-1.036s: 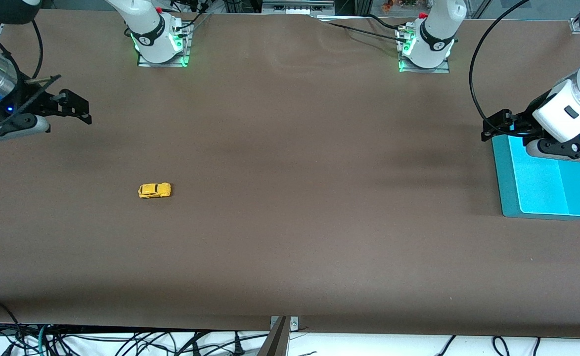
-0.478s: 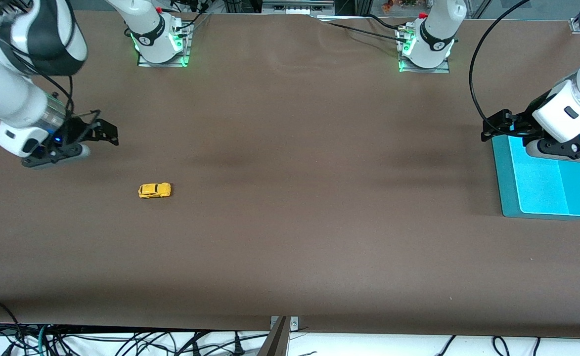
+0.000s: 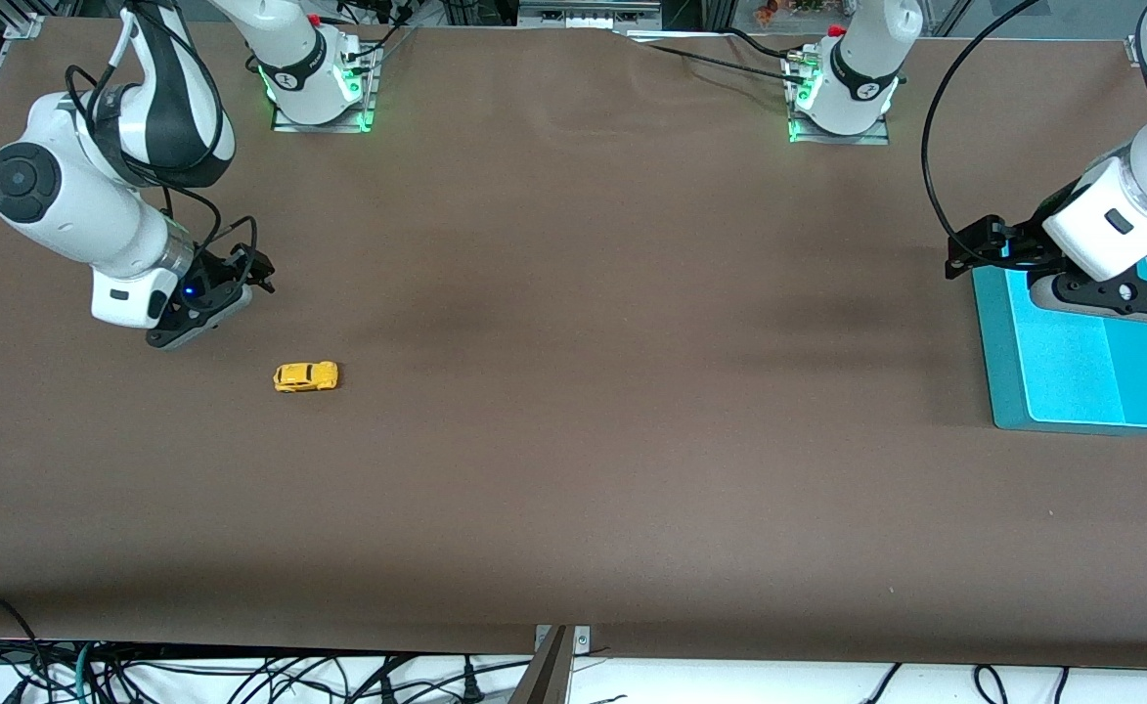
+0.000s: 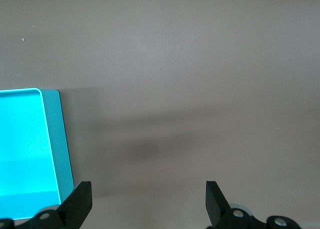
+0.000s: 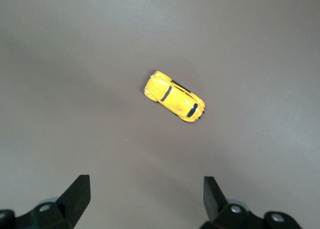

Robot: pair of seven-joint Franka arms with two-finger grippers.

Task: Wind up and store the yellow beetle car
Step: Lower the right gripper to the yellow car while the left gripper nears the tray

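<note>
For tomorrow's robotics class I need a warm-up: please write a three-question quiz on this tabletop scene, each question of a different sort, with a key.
1. True or false: the small yellow beetle toy car is held by the right tool.
2. The left tool is by which thing? A) shallow turquoise rectangular tray B) toy car
3. Fill in: both tools' fingers are ____.

Key: 1 false, it rests on the brown table; 2 A; 3 open.

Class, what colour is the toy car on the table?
Bright yellow beetle car with dark windows; clearest in the right wrist view.
</note>
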